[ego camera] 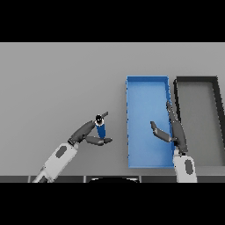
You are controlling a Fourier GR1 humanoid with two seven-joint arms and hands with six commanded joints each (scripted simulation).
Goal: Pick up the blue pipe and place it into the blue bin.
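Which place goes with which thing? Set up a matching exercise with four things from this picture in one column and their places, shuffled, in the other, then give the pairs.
Things:
1. blue pipe
2. blue bin
3. black bin
4. right hand

Places:
A. at the table's far right edge
B. between the left hand's open fingers, left of both bins
C. over the blue bin's right wall, fingers straight
D. between the pipe and the black bin

Pairs: 1-B, 2-D, 3-A, 4-C
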